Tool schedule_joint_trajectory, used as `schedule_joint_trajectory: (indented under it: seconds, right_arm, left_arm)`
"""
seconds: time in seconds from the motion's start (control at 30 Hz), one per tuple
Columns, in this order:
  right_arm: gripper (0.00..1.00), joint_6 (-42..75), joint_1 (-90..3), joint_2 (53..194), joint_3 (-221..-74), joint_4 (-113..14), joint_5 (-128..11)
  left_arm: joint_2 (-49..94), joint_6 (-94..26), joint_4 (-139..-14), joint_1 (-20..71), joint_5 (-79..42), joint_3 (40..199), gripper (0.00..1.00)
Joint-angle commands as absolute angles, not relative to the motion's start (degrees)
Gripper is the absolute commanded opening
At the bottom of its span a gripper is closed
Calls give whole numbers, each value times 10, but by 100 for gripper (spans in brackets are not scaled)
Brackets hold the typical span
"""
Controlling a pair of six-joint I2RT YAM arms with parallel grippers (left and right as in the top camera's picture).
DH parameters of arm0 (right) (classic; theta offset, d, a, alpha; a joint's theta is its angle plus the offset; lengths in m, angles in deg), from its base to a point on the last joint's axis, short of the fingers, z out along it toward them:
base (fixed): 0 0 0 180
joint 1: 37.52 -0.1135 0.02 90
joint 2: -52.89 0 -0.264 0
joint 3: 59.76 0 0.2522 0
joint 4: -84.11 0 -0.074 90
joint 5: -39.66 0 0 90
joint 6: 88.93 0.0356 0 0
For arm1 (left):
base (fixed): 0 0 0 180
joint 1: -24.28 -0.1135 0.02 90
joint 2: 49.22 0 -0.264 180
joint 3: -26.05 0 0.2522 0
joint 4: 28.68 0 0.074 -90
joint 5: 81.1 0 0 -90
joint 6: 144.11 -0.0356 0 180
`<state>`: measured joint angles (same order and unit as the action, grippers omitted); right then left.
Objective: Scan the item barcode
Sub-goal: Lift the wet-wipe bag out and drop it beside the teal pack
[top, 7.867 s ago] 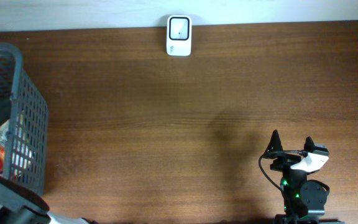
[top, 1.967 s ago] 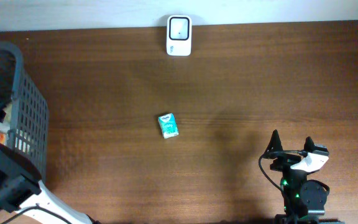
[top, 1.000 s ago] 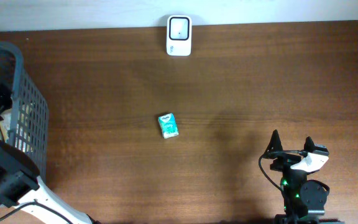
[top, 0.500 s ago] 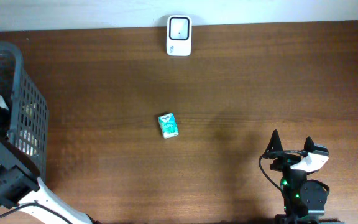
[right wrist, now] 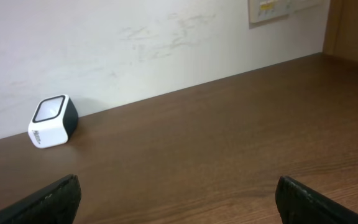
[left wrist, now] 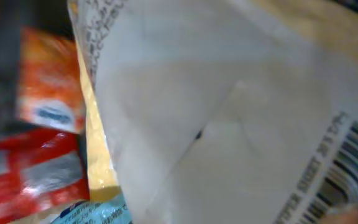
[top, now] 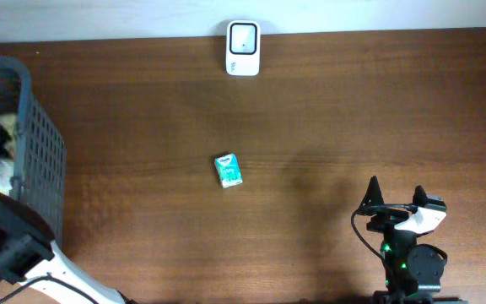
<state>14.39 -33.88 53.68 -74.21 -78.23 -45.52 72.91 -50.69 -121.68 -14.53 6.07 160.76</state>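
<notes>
A gray mesh basket (top: 45,160) stands at the left end of the bench (top: 353,110), and the left arm (top: 11,245) reaches down into it. The left jaws are closed — on what, if anything, I cannot tell. A white packet (left wrist: 216,112) fills the left wrist view, with its barcode (left wrist: 347,168) at the lower right, slanting with the print. An orange packet (left wrist: 48,93) and a red packet (left wrist: 30,180) lie beside it. Mid-bench lies a small teal box (top: 228,170), flat, its long axis running from the near edge to the far edge, far end tipped slightly left. The white scanner (top: 243,49) sits at the far edge, well apart from the box, window facing up. At the right, by the near edge, the right arm (top: 407,249) points toward the far edge — the right jaws spread wide, holding nothing.
</notes>
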Motion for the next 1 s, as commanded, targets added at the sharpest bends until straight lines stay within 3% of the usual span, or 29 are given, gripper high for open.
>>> schedule_joint_trajectory:
  seconds: [0.0, 0.17, 0.33, 0.53, 0.7, 0.97]
  right_arm:
    - [99, 141, -341, 532, -738, -779, -456]
    - [99, 141, -341, 532, -738, -779, -456]
    - [99, 141, -341, 532, -738, -779, -456]
    - [99, 141, -341, 532, -738, -779, -456]
    - [99, 141, -341, 532, -738, -779, -456]
    - [99, 141, -341, 532, -738, -778, -456]
  left_arm:
    - [695, -466, -1279, -145, 48, 1762, 0]
    - [636, -456, -1338, -135, 3, 1892, 0]
    - [559, -456, -1343, -80, 3, 1906, 0]
    - [540, -456, -1379, 77, 8, 1901, 0]
    - [562, -429, -1365, 244, 66, 1804, 0]
    - [563, -361, -1214, 358, 90, 1479, 0]
